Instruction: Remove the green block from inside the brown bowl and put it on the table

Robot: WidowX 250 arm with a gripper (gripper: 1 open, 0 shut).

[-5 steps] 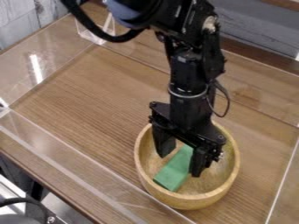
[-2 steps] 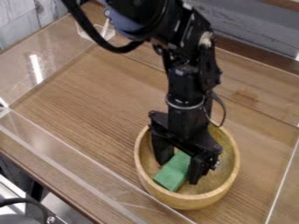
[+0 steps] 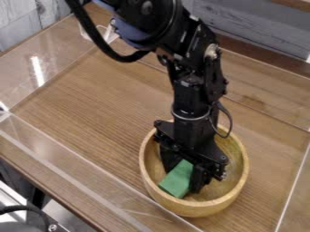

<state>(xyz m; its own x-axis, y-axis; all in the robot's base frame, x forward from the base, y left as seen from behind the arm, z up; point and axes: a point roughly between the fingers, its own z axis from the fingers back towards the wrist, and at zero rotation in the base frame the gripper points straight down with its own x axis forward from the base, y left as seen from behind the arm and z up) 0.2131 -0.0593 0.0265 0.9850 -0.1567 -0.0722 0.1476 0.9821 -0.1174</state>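
The green block [image 3: 179, 181] leans tilted inside the brown bowl [image 3: 201, 209], its lower end toward the bowl's front left. My gripper [image 3: 193, 169] reaches straight down into the bowl, and its black fingers [image 3: 169, 156] stand on either side of the block's upper end. The fingers hide that end, so whether they press on the block does not show. The bowl sits on the table [image 3: 103, 104] near its front right corner.
Low clear acrylic walls [image 3: 72, 168] border the tabletop at the front and along the left side [image 3: 43, 54]. The black arm [image 3: 194, 72] rises from the bowl toward the top centre. The bowl is close to the right wall [image 3: 296, 181].
The gripper has sunk deeper into the bowl around the block. The arm above it has leaned a little to the left. The block lies where it was.
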